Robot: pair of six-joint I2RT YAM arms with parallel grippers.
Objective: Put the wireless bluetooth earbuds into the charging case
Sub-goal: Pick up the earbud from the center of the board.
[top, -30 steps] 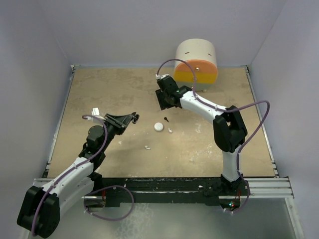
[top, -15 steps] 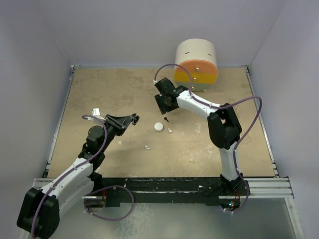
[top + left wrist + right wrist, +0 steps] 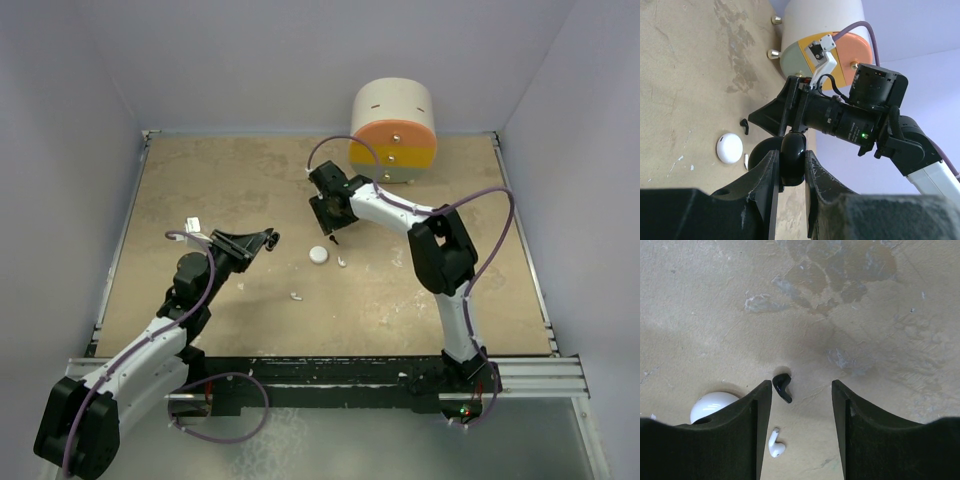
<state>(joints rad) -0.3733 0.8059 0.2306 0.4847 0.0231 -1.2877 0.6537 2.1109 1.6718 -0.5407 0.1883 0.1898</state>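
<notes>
My left gripper (image 3: 791,161) is shut on a glossy black charging case (image 3: 792,150), held above the table at the left (image 3: 268,238). My right gripper (image 3: 801,387) is open and points down over a black earbud (image 3: 782,388), which lies on the table between the fingers, close to the left finger (image 3: 757,410). A white earbud (image 3: 775,445) lies just nearer the camera, beside a white round charging case (image 3: 715,405). From above, the right gripper (image 3: 328,222) hangs just beyond the white case (image 3: 319,255) and a white earbud (image 3: 342,262). Another white earbud (image 3: 297,296) lies nearer the bases.
A round white, orange and yellow container (image 3: 393,130) stands at the back of the table, behind the right arm. Pale walls close the table in on three sides. The black rail (image 3: 330,375) with the arm bases runs along the near edge.
The right arm has swung a little left and brought its open gripper closer over the black earbud. The left arm and its case have not moved.
</notes>
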